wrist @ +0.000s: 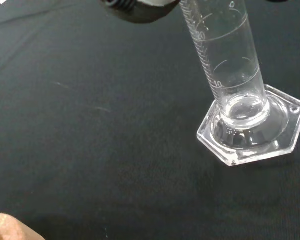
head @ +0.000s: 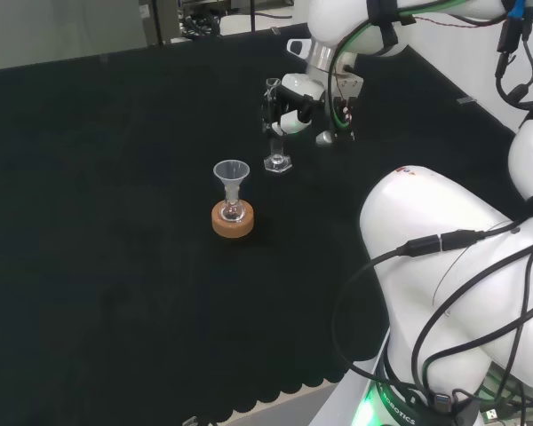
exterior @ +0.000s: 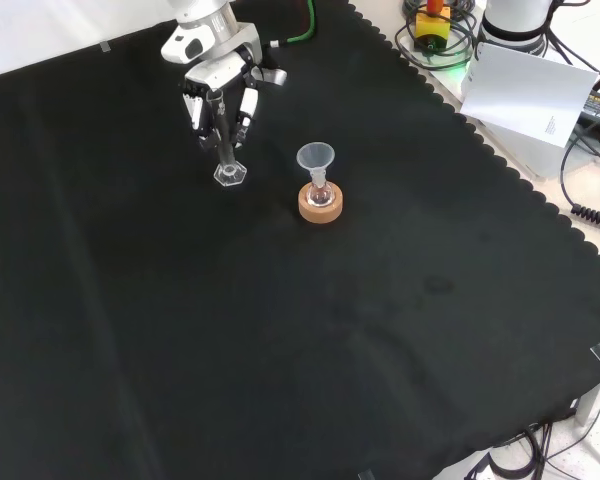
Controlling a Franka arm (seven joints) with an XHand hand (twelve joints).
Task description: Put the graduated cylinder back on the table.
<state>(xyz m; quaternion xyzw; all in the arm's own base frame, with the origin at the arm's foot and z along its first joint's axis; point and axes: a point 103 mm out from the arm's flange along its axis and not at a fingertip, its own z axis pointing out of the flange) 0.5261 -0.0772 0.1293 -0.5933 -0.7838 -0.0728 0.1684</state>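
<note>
The fingers [exterior: 243,108] are curled around the upper tube of the graduated cylinder [exterior: 225,150], and the hand [head: 295,108] grips it from the side, as the head and front views show. The cylinder stands upright, or very nearly so. Its hexagonal base [wrist: 252,129] is still a little above the black cloth, though the gap is hard to judge from clear plastic on black cloth. The tube looks empty.

Just beside the cylinder, and apart from it, a small flask carrying a clear funnel [head: 231,174] stands in a cork ring [head: 233,220]. In the head view this stand is nearer the camera and to the left of the cylinder; in the front view it is to the right.

Assessment: the lowering is still under way. What remains is to finish lowering, then release: the fingers are not yet opened, and the hand is not yet clear of the tube. The narrow base makes tipping the main risk at release.
</note>
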